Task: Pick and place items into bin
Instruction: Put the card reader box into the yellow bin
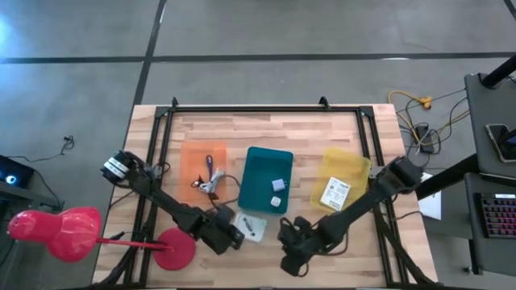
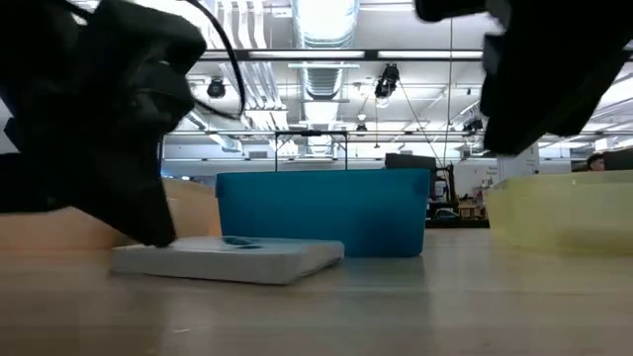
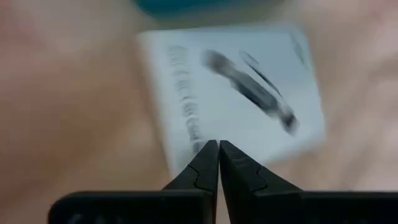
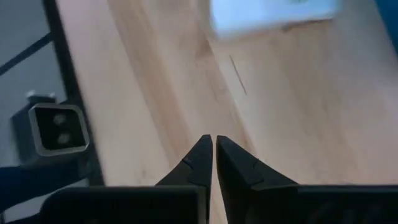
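I am looking down on a light wooden desk (image 1: 322, 129) carrying three shallow plastic trays in a row: an orange one (image 1: 192, 161), a teal bin (image 1: 260, 173) in the middle and a yellow one (image 1: 348, 171). The left tool (image 1: 231, 235) is moving at the desk's near edge with its two dark fingers (image 3: 208, 163) pressed together and holding nothing; their tips are passing just above the edge of a flat white square packet with a dark print (image 1: 251, 226), which is lying on the wood just in front of the teal bin. The right tool (image 1: 292, 259) is hovering over bare wood beside that packet, nearer the front edge, and its fingers (image 4: 200, 158) are likewise closed on nothing. Two tiny white cubes (image 1: 277, 192) are lying inside the teal bin. A thin purple stick tool (image 1: 210, 169) and some black wiry pieces (image 1: 203, 188) are lying in the orange tray, and another white printed packet (image 1: 335, 193) is lying in the yellow tray. A big pink-red lamp-like stand (image 1: 173, 248) is occupying the desk's front left corner.
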